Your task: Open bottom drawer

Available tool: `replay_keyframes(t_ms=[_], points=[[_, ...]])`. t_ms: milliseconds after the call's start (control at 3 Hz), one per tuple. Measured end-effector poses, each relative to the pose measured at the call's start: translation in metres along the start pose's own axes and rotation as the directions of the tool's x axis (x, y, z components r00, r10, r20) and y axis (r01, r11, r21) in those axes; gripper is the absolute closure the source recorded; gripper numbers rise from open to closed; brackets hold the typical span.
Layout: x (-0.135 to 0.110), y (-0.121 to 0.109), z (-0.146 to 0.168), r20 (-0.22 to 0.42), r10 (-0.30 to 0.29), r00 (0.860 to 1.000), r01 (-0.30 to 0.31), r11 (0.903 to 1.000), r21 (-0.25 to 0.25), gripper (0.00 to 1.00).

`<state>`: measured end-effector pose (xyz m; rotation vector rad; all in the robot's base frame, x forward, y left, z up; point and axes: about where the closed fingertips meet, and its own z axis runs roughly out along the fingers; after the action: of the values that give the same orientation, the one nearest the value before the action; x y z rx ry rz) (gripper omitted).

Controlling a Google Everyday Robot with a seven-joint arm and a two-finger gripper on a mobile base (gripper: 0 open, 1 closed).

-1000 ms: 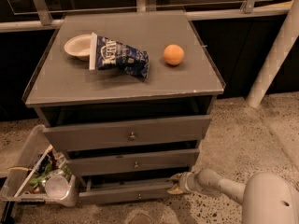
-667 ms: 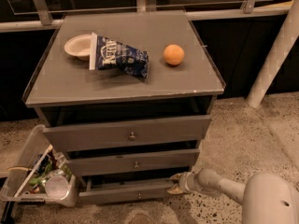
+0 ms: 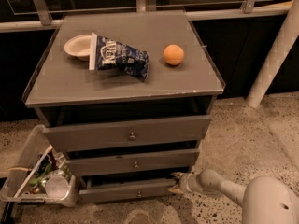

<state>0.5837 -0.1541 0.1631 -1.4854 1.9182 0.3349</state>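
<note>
Bottom grey wooden drawer (image 3: 124,190) barely ajar; pale gripper (image 3: 175,183) at its 3 o'clock end, grip open and empty. Your next move: pull outward.

High front view down onto cabinet (image 3: 180,80), jaws near bottom edge.

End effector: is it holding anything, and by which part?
Holding nothing: the end effector sits open at the right front end of the short grey wooden bottom drawer.

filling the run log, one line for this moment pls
gripper at right end of bottom drawer | drawer slightly out | on top: bowl, bag, orange
</note>
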Motion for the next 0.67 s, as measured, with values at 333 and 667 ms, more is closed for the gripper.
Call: replay_keyframes(t_ms=[333,667], points=[[0.01,0.014,0.0,0.017,0.004,1.0,-0.004,0.9995,-0.03,0.14],[0.022,0.026,-0.002,0.019,0.008,1.0,-0.007,0.999,-0.045,0.37]])
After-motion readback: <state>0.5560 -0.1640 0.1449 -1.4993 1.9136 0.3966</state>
